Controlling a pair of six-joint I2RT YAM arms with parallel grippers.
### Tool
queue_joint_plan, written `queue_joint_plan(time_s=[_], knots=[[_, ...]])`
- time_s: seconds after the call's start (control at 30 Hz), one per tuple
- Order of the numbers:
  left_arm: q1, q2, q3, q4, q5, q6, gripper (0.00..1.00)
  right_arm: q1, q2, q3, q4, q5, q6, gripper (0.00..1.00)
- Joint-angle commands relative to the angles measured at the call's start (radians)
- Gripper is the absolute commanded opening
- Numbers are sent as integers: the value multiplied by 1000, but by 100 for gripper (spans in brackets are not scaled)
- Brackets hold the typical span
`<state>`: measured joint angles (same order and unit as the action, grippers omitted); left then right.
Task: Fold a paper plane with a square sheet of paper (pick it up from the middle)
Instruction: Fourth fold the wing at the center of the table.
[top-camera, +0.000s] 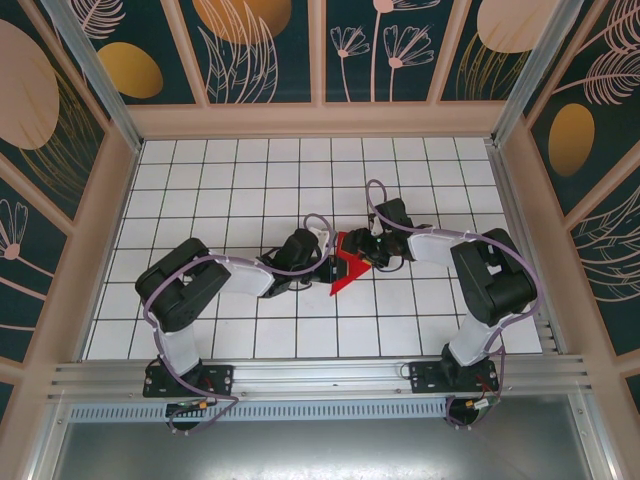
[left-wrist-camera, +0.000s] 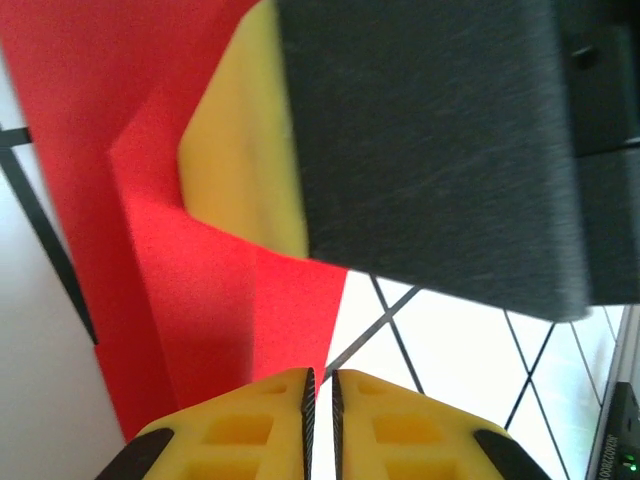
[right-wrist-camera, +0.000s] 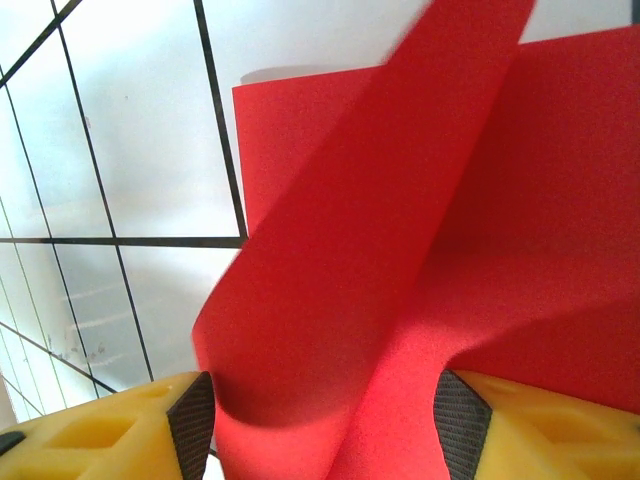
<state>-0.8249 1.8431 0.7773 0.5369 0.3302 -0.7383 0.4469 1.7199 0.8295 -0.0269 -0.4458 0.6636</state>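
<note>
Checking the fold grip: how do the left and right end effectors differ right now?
The left end effector has its jaws nearly together; the right end effector has them wide apart. A raised fold of the red paper runs between the right one's fingers; the left one's tips sit at the paper's edge, and whether they pinch it is unclear. Both have yellow fingers with dark pads and work the same sheet.

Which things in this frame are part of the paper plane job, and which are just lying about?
Part of the job:
- red paper, partly folded
- left fingers, close together
- right fingers, apart, a raised flap between them

Not part of it:
- white grid table
- patterned walls
</note>
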Motion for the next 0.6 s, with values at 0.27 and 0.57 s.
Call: queue_joint_plan(time_s=[0.27,0.57], knots=[[1,20,21,-40,-48,-11,15,5,52,-56,-42,86,-53,64],[3,34,27,-37,-40,-9,14,4,51,-69,-45,101,-50,59]])
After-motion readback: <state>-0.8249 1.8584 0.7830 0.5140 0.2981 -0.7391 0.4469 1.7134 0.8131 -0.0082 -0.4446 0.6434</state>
